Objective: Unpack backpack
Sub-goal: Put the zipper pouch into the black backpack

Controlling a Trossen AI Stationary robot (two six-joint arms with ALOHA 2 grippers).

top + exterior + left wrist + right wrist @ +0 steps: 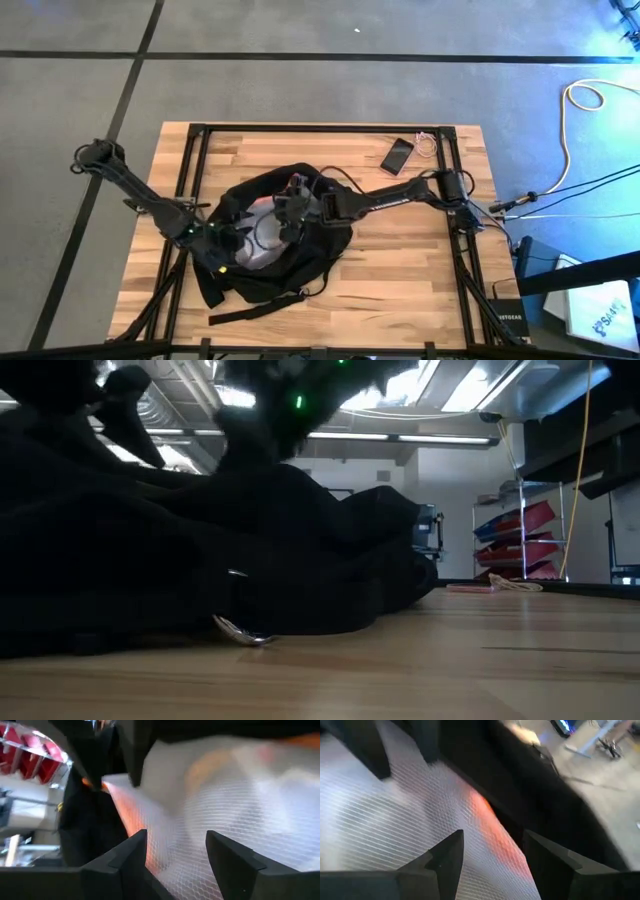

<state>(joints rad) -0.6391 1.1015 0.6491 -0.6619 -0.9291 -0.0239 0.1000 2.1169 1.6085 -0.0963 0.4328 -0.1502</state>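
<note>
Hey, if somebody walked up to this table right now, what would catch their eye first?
The big black backpack slumped mid-table, its mouth open on pale white mesh lining with an orange patch showing through. Both arms reach into that opening, the left pincer from the left side and the right pincer from the right. A small dark phone lies apart near the table's far edge, beside a coiled thin cable.
</note>
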